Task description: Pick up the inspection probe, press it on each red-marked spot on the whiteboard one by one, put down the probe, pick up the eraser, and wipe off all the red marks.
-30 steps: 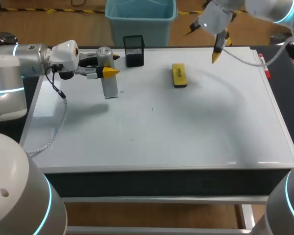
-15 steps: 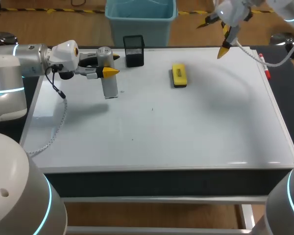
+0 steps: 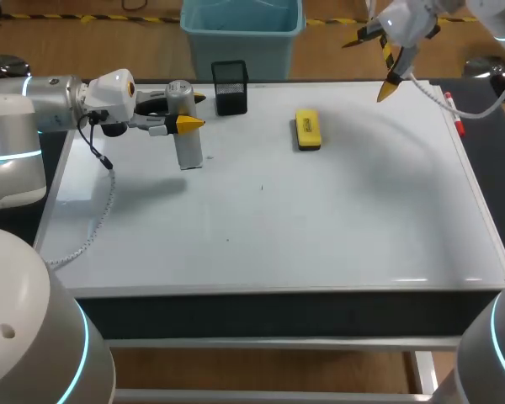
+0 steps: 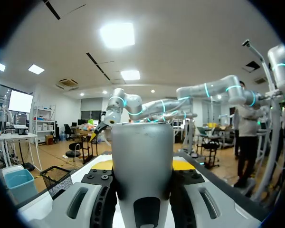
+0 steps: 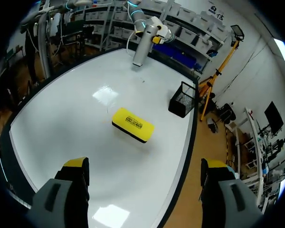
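Whiteboard [image 3: 320,227] covers the table. Far left: left gripper [image 3: 192,111] clamped on the probe [image 3: 188,147], which is upright with its lower end well above the board. Far middle: yellow eraser [image 3: 307,129] lies flat. Black mesh basket [image 3: 230,86] at far edge. Right gripper [image 3: 372,66] spread wide, empty, above the far-right corner.

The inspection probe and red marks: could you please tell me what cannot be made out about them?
Inspection probe, lower end: cut off by the left wrist view's edge; head view leaves its exact height above the whiteboard unclear.
Red marks: head view shows only tiny specks, too small to tell colour.
Left gripper tips: mostly covered by the probe in its wrist view.
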### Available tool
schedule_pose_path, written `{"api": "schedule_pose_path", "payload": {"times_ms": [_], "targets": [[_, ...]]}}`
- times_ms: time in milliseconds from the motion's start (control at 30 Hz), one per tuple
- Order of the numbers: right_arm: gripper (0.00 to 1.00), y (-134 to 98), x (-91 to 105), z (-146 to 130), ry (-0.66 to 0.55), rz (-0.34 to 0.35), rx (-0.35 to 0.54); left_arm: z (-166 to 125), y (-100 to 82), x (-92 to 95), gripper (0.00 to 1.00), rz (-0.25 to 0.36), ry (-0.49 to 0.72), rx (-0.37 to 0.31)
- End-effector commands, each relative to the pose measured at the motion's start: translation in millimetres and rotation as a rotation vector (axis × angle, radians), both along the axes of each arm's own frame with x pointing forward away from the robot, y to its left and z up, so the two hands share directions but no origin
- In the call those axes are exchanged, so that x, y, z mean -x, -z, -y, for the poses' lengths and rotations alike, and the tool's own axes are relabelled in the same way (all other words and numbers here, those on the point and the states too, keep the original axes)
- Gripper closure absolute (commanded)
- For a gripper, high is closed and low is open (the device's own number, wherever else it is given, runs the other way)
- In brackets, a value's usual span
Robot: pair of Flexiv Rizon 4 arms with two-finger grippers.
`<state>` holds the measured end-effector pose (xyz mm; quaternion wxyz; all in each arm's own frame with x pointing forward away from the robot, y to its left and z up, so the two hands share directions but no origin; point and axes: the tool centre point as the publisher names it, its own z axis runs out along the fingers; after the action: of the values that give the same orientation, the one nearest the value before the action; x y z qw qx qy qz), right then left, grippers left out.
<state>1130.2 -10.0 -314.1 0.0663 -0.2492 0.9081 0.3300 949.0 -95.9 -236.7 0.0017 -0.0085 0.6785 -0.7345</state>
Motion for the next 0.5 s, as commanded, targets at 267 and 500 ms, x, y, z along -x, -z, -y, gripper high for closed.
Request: {"api": "schedule_pose_path", "payload": {"times_ms": [267, 500], "targets": [[0.0, -1.3, 1.5, 0.5, 0.0, 0.002, 0.005, 3.3, -0.6, -2.5, 1.0, 0.002, 0.004, -0.04], [0.0, -1.3, 1.5, 0.5, 0.0, 0.002, 0.005, -11.3, -17.8, -41.0, 1.0, 0.044, 0.004, -0.091]]}}
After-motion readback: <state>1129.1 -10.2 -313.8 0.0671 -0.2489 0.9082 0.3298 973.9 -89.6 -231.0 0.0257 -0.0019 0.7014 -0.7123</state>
